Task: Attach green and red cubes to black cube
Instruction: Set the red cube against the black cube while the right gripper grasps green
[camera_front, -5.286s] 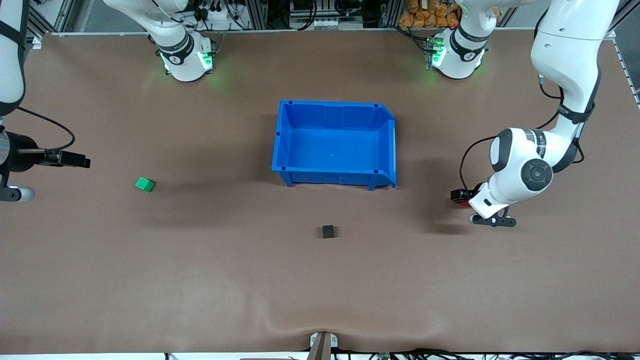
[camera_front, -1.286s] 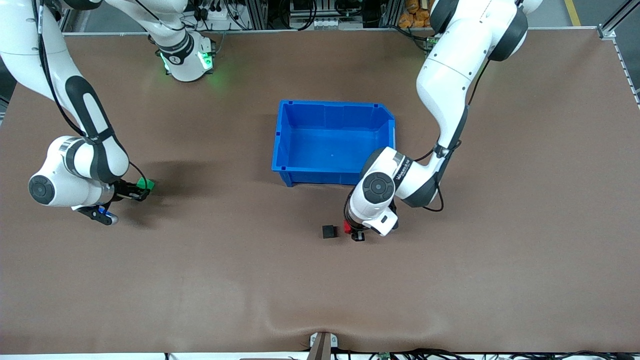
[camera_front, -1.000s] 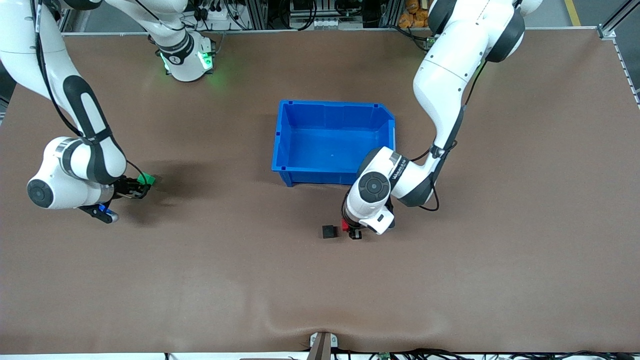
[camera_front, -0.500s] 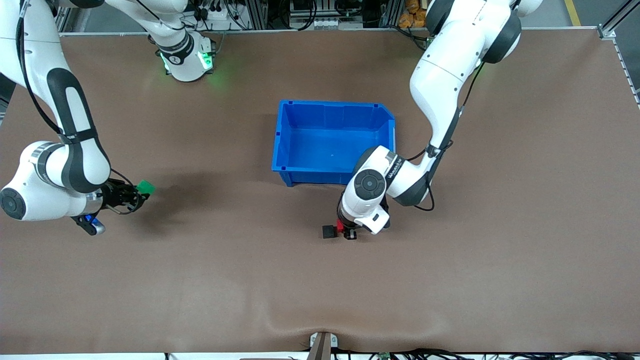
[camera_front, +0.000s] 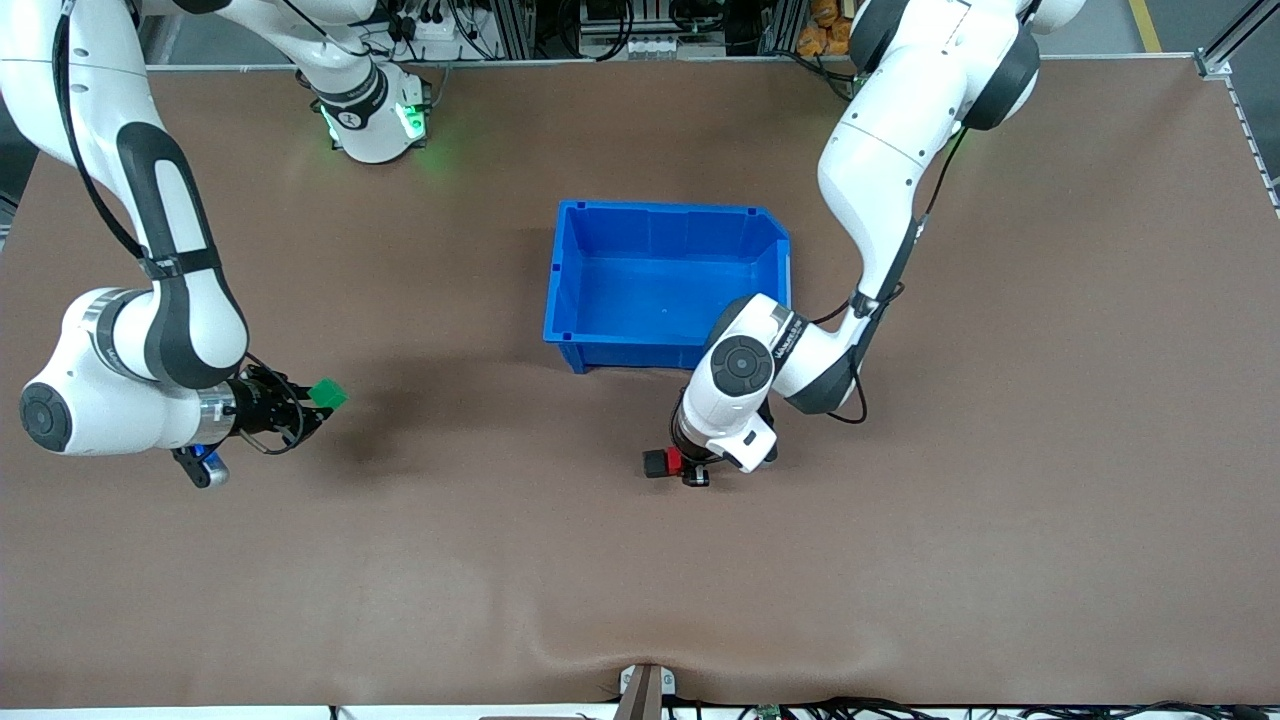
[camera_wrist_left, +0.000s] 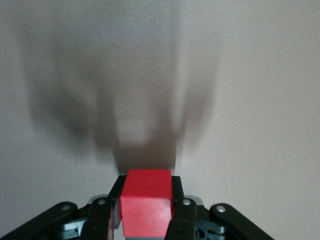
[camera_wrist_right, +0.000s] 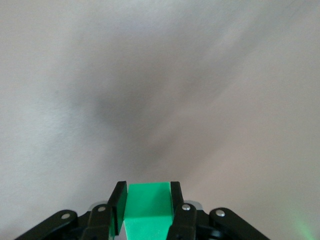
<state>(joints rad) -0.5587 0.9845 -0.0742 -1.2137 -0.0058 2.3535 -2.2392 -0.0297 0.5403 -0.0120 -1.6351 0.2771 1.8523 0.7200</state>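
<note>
Pinching the small bright red cube between its two black fingers, the left gripper sits low at the table, nearer to the front camera than the blue plastic bin. In the left wrist view the red cube fills the gap between the finger pads, one pad pressed against each side, with its front part sticking out past the fingertips over the brown table mat. The small matte black cube rests on the mat, and in the front view the red cube appears to touch its side that faces the left arm's end of the table; whether the two are truly joined cannot be told. The black cube cannot be made out in the left wrist view.

The right gripper is toward the right arm's end of the table, well apart from the bin and the black cube, over bare mat. It is clamped on the small bright green cube, which projects from the fingertips. In the right wrist view the green cube sits squarely between the fingers, gripped on two sides, with only blurred mat ahead of it.
</note>
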